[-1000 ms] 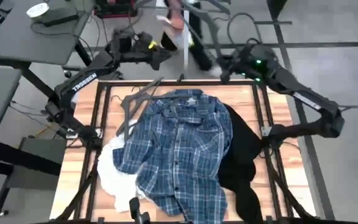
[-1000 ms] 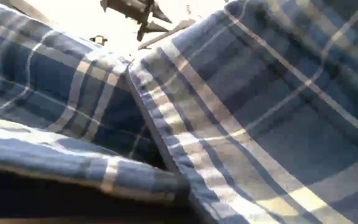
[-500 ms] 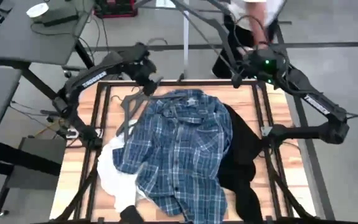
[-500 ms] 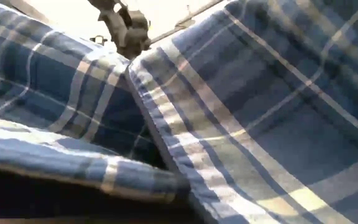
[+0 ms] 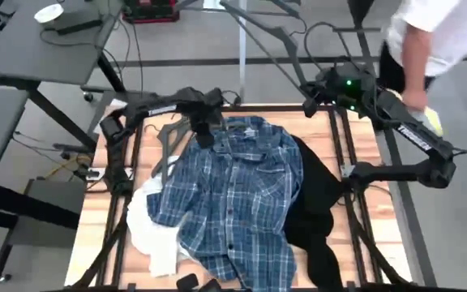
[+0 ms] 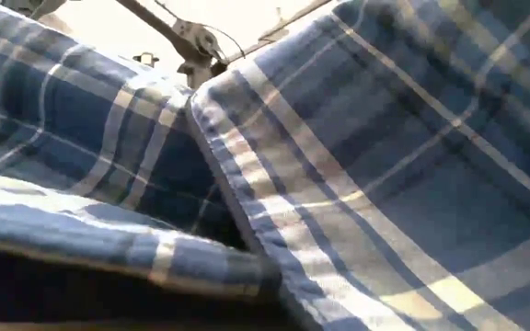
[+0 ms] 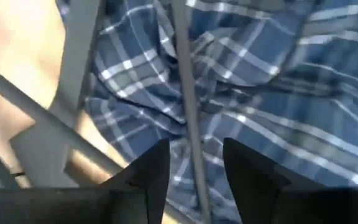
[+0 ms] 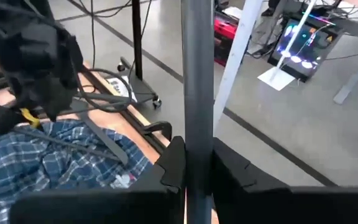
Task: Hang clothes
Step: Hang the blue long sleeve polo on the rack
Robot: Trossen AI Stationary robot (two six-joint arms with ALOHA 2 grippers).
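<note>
A blue-and-white plaid shirt lies spread over the table's middle and fills the low view. A black top lies under its right side, a white top under its near left. A grey hanger lies at the shirt's far left. One thin bar of it crosses the shirt. My left gripper points down, open, a finger on each side of that bar. My right gripper is above the far edge, shut on another dark hanger. My right gripper pinches a dark grey bar of the hanger between its two fingers. The bar runs on past the fingertips, away from the gripper. The fingers come from the table's right side, slanting toward its far left. The hanger is clear of the table.
A person in a white top stands beyond the table's far right corner. Black frame rails run along the table's left and right sides. Desks and cables lie off the table's far left. A lit device stands on the floor beyond.
My left gripper has come down from above the table's far left corner onto the plaid shirt's collar end, tipping from nearly level to pointing down. The person behind the table has walked from its far middle to its far right.
</note>
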